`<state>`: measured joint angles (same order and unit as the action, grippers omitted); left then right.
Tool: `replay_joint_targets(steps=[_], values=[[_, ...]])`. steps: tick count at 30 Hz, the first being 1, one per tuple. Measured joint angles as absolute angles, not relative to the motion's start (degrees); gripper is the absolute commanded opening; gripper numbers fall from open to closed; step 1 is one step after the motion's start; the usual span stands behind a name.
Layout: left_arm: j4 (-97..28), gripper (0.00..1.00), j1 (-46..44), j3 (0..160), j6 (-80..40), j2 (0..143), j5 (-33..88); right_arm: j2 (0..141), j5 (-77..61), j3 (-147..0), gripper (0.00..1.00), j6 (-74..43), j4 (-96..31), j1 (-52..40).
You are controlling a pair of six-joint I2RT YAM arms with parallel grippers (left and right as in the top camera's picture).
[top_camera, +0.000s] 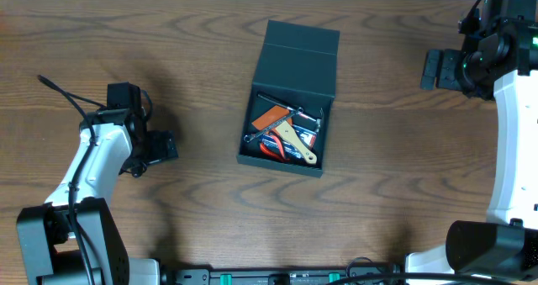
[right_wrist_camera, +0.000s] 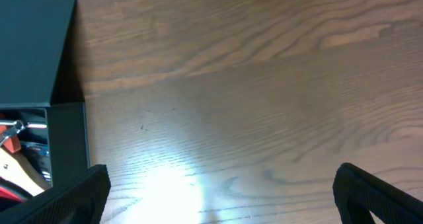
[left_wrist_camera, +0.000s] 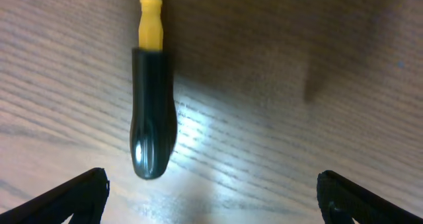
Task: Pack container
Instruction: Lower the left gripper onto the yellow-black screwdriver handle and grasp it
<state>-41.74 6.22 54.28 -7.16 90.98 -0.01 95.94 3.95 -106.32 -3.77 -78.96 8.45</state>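
Dark teal-green and matte, the container (top_camera: 298, 62) sits at the middle of the wooden table (top_camera: 168, 50), its hinged lid folded back toward the far edge. Inside lie hand tools, among them a wooden-handled tool (top_camera: 298, 140), a flat orange piece (top_camera: 271, 117) and something with red handles (top_camera: 269, 149). The left gripper (top_camera: 162, 146) is well to the left of the box, its jaws spread wide and empty. A screwdriver (left_wrist_camera: 152, 112) with a black and yellow handle lies on the table just ahead of its fingers, untouched. The right gripper (top_camera: 431, 69) hangs well apart on the far right, jaws equally wide, holding nothing.
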Motion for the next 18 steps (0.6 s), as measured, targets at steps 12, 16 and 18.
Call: replay_joint_targets(steps=[12,16,18], values=[[-36.7,0.99,7.5,54.3,-5.7,93.5,0.0,95.9,3.9,-106.3,0.99,-3.6,-80.2,8.4],[-35.6,0.99,8.6,54.3,-5.7,95.8,0.0,95.9,3.9,-106.3,0.99,-3.6,-80.4,8.4],[-35.0,0.99,9.2,54.3,-5.7,96.8,0.0,95.9,3.9,-106.3,0.99,-3.6,-80.4,8.4]])
